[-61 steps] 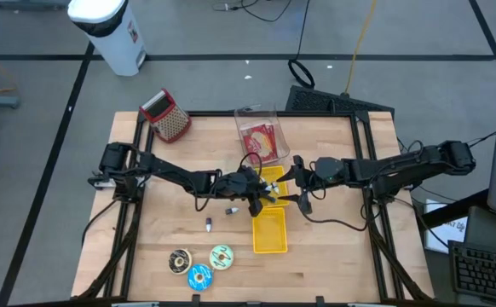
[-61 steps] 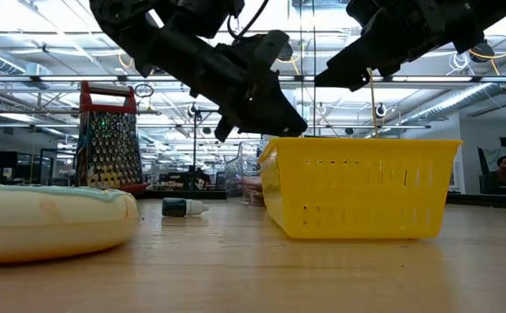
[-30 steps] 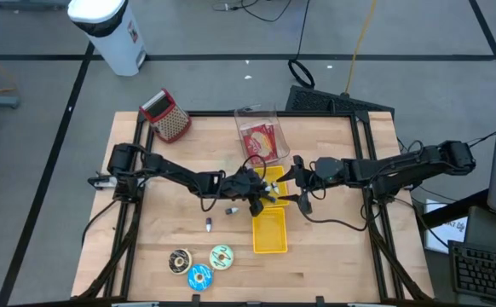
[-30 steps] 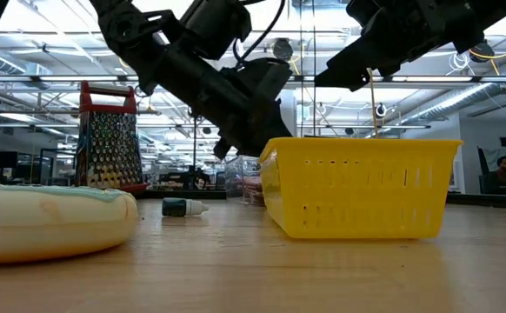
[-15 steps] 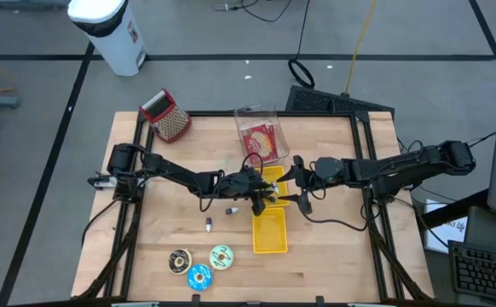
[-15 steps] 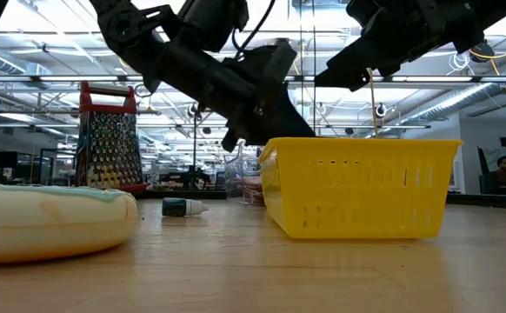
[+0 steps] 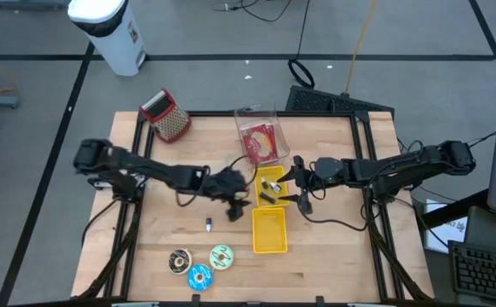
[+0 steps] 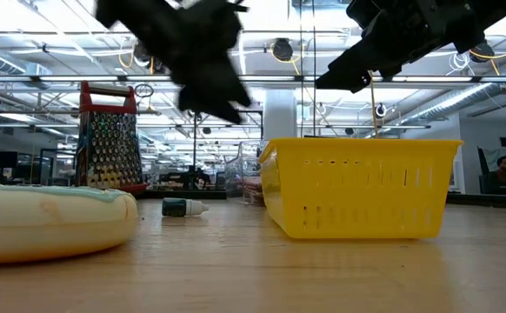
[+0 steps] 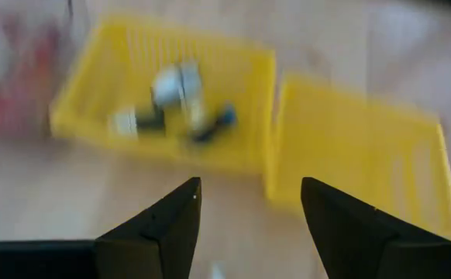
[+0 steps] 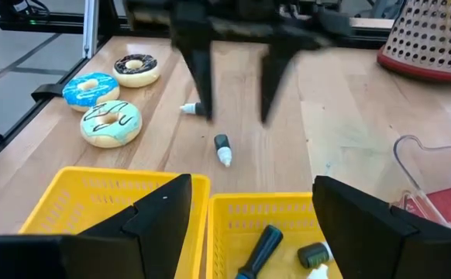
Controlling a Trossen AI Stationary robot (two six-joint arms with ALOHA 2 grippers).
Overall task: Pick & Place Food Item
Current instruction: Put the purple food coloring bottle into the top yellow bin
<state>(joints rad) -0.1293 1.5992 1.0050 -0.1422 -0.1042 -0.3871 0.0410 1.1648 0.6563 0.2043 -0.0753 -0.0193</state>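
Three donuts lie near the table's front: a brown one (image 7: pixel 180 260), a pale green one (image 7: pixel 222 255) and a blue one (image 7: pixel 199 276). Two yellow baskets stand end to end at mid-table. The far basket (image 7: pixel 279 173) holds a few small bottles and a dark pen (image 10: pixel 260 248); the near basket (image 7: pixel 270 245) shows nothing inside. My left gripper (image 7: pixel 239 193) hangs open just left of the far basket, raised above the table, with nothing between its fingers (image 9: pixel 167 225). My right gripper (image 7: pixel 301 183) hovers open at the far basket's right side.
Two small bottles (image 7: pixel 208 224) (image 7: pixel 233 213) lie on the wood left of the baskets. A metal grater (image 7: pixel 170 115) stands at the far left corner. A clear box with a red pack (image 7: pixel 261 136) sits behind the baskets. There is bare wood at the near right.
My left gripper has risen and drawn back toward the table's left edge, away from the far basket that it reached into a second ago. The small things in that basket now show. My right gripper has kept still.
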